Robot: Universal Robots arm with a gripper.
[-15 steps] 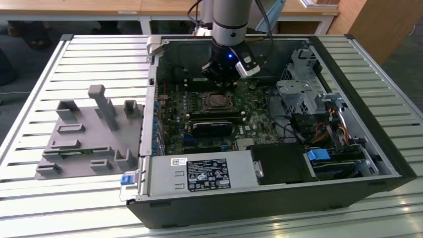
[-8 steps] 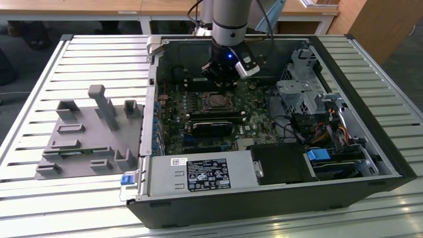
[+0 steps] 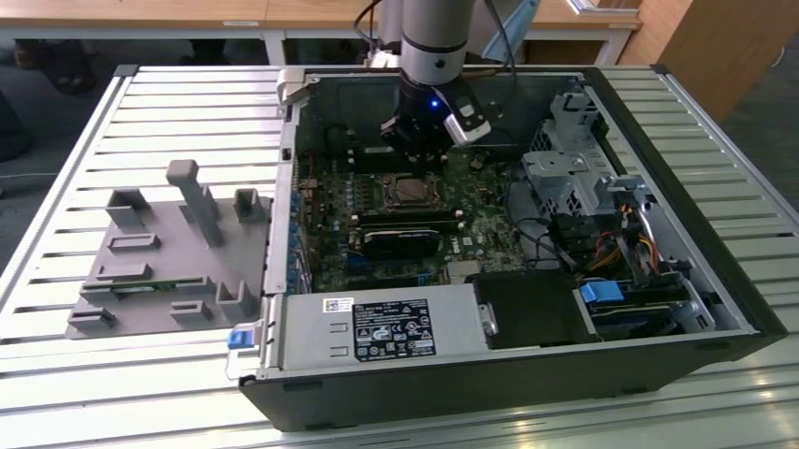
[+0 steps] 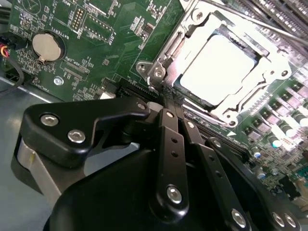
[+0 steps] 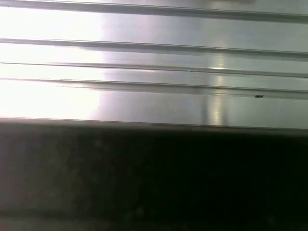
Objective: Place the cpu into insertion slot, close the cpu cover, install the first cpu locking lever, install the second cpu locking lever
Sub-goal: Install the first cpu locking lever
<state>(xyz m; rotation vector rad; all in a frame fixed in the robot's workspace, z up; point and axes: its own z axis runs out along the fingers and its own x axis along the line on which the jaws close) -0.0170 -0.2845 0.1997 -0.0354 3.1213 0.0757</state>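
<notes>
Slatted aluminium table (image 3: 75, 140) under open computer case (image 3: 699, 309).

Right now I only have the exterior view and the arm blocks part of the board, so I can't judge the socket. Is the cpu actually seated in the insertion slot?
Observer: Yes. In the second wrist view the cpu lies flat inside the insertion slot, its pale metal top showing.
Operator: Is the cpu cover down?
Observer: The cpu cover frames the chip, lying over its edges.
Operator: Where's the end effector?
Observer: The end effector sits just beside the socket's corner, above the green circuit board.
</notes>
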